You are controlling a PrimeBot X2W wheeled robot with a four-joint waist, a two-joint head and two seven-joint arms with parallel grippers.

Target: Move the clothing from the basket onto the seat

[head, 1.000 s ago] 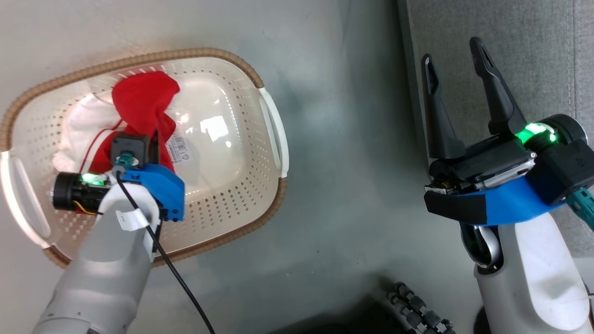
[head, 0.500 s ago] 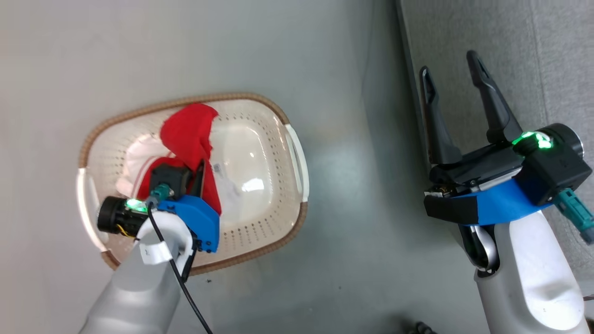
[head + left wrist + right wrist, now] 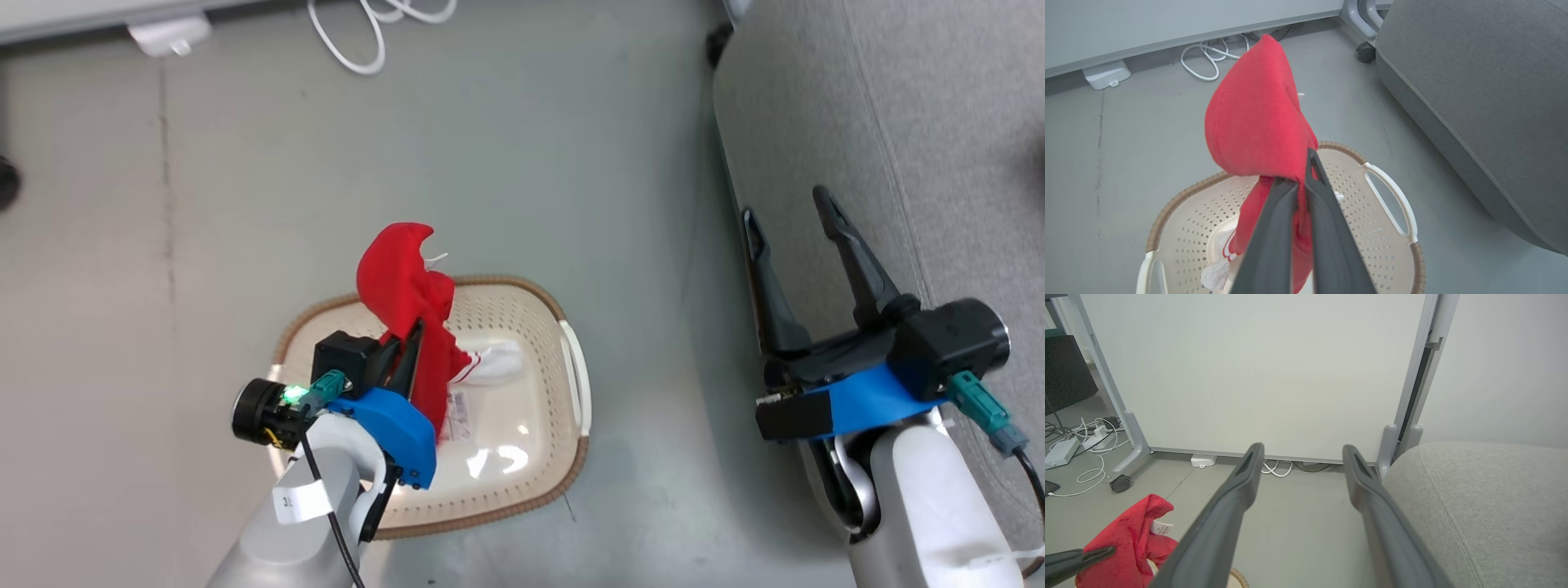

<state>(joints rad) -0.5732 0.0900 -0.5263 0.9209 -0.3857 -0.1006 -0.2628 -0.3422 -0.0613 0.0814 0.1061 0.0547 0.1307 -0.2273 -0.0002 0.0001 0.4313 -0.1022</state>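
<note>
Grey floor (image 3: 490, 147) fills the head view. The left gripper (image 3: 406, 359) pinches the red clothing (image 3: 400, 286) and holds it above the basket (image 3: 522, 287), probably so that it clears the rim; some white trim (image 3: 496, 362) lies inside. The right gripper (image 3: 784, 206) waits wide apart and empty at the edge of the seat (image 3: 939, 122).

Left wrist view: both fingers press together on the fabric, which droops over them.

Right wrist view: the fingers are spread with nothing between them, and the seat is just beside them.
</note>
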